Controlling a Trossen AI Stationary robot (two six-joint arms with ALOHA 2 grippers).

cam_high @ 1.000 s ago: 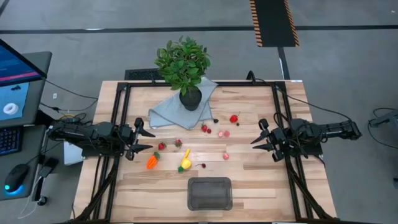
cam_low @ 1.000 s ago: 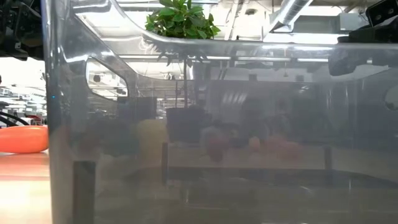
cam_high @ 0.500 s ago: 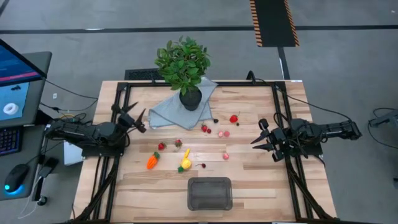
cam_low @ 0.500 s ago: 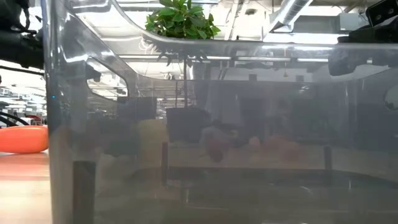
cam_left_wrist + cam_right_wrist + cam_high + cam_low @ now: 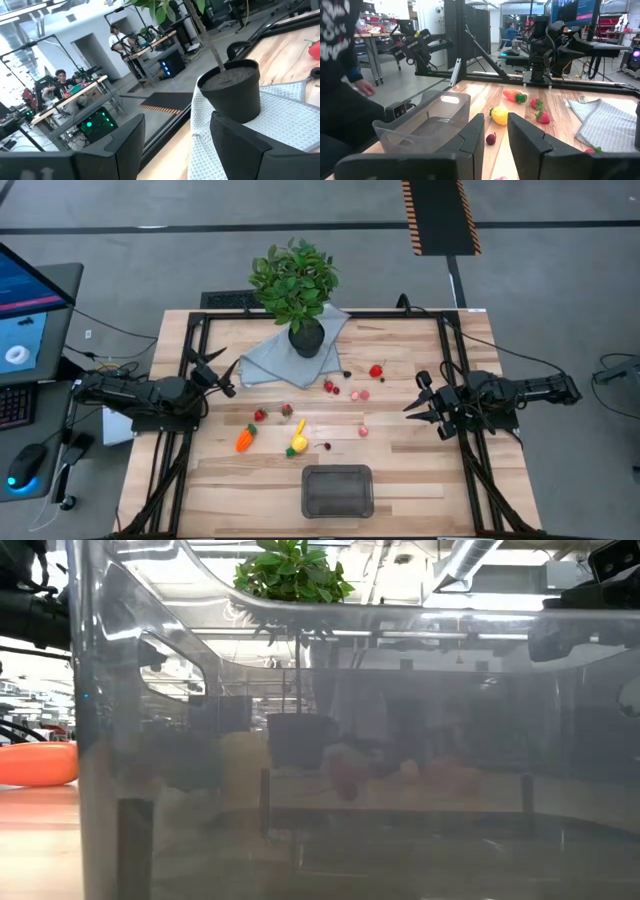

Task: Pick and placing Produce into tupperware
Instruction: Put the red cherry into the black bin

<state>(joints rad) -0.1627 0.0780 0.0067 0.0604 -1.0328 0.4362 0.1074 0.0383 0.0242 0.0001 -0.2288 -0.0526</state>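
The produce lies scattered mid-table: an orange carrot (image 5: 244, 440), a yellow lemon with banana (image 5: 298, 442), red strawberries (image 5: 259, 415) (image 5: 376, 370) and small pink and dark berries (image 5: 362, 394). The clear grey tupperware (image 5: 338, 491) stands near the table's near edge and fills the low view (image 5: 360, 740). My left gripper (image 5: 222, 364) is open at the left side and aims at the cloth and pot (image 5: 232, 95). My right gripper (image 5: 414, 395) is open at the right side, facing the tupperware (image 5: 427, 125), the lemon (image 5: 499, 115) and the carrot (image 5: 512, 95).
A leafy plant (image 5: 294, 280) in a black pot (image 5: 306, 338) stands on a light blue-grey cloth (image 5: 285, 352) at the far edge. Black frame rails run down both sides of the table (image 5: 190, 380). A person (image 5: 340, 75) stands beyond the near edge.
My left gripper has swung from near the carrot and strawberries toward the table's far edge, and turned from pointing right to pointing at the cloth and pot. It stays open. The right arm, the produce and the tupperware have kept still.
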